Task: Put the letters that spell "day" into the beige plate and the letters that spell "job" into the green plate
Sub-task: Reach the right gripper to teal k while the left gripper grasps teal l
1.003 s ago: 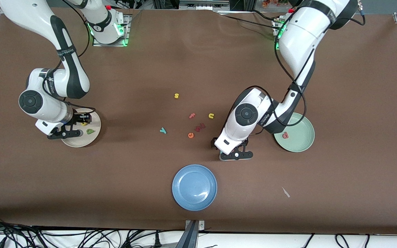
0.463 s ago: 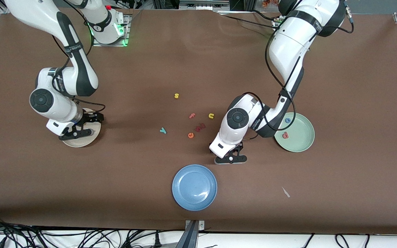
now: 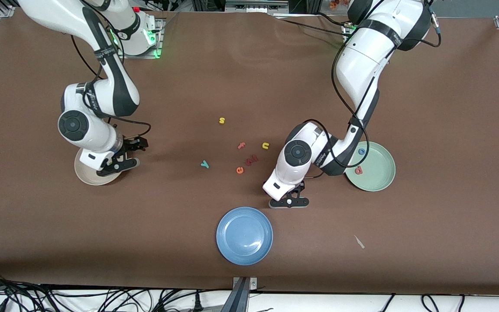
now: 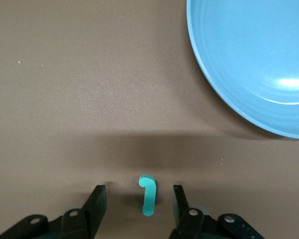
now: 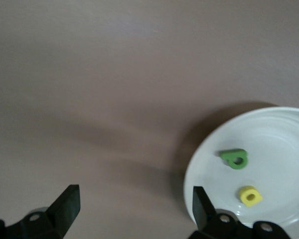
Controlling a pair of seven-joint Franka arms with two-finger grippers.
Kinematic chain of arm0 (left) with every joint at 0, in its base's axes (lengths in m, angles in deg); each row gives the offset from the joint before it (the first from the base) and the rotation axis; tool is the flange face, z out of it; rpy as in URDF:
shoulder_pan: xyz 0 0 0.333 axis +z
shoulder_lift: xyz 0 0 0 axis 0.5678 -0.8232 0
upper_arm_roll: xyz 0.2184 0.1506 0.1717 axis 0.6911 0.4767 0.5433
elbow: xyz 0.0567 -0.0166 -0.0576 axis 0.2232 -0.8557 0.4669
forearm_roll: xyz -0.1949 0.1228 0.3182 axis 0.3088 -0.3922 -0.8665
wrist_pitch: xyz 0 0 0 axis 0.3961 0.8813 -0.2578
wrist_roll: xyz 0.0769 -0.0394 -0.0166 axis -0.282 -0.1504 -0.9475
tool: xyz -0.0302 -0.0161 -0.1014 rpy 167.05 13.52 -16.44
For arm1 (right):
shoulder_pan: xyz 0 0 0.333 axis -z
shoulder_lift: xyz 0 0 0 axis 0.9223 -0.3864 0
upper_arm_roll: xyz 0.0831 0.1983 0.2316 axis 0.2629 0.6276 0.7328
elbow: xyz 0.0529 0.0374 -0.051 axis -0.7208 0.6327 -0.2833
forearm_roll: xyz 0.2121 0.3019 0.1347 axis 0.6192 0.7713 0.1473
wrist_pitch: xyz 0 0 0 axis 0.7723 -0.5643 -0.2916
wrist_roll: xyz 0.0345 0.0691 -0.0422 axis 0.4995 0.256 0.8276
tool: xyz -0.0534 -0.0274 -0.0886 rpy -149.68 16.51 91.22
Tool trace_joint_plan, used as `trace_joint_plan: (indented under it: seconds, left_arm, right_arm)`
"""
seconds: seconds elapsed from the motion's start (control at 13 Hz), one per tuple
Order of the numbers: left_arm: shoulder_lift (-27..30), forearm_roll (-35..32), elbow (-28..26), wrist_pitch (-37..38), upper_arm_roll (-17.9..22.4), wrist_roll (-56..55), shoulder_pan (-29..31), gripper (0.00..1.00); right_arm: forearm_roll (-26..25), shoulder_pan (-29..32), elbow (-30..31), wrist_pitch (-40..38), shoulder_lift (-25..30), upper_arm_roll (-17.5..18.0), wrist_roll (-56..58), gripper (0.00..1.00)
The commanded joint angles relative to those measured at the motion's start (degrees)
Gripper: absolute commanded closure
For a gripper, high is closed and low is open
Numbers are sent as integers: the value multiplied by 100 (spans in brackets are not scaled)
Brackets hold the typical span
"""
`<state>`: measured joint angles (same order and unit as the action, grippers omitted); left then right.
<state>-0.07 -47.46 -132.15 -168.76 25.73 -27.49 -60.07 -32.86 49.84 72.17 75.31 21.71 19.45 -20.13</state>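
The teal j (image 4: 148, 195) lies flat on the table between the fingers of my left gripper (image 4: 139, 192), which is open with a gap on each side. In the front view that gripper (image 3: 289, 202) is down beside the blue plate and hides the j. My right gripper (image 3: 120, 164) hangs open and empty over the beige plate's (image 3: 85, 174) rim. The olive-green d (image 5: 234, 159) and the yellow a (image 5: 250, 195) lie in the beige plate (image 5: 269, 139). The green plate (image 3: 377, 182) holds the blue o (image 3: 361, 151) and the salmon b (image 3: 358, 170). The teal y (image 3: 205, 164) lies on the table mid-way.
A blue plate (image 3: 244, 235) sits near the front edge, close to the left gripper. Loose letters lie mid-table: yellow s (image 3: 221, 120), pink f (image 3: 241, 145), yellow u (image 3: 265, 145), orange e (image 3: 240, 170) and dark red letters (image 3: 251, 160). A small pale scrap (image 3: 359, 242) lies toward the front.
My right gripper opened and moved off the beige plate's middle toward the table's centre. My left gripper shifted slightly toward the blue plate and its jaws narrowed around the j.
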Motion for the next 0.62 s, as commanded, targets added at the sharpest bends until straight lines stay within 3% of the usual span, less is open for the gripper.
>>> trace_joint_plan:
  seconds: [0.0, 0.23, 0.54]
  left_arm:
    - [-147, -223, 217, 36, 32, 232, -37, 40]
    - [-155, -223, 217, 36, 32, 399, -37, 41]
    - [-155, -223, 226, 36, 32, 531, -54, 51]
  right_arm:
    - [74, 12, -127, -120, 8, 294, 28, 0]
    - [30, -241, -329, -120, -150, 330, 54, 0]
    - [4, -699, -716, 2, -528, 330, 63, 0]
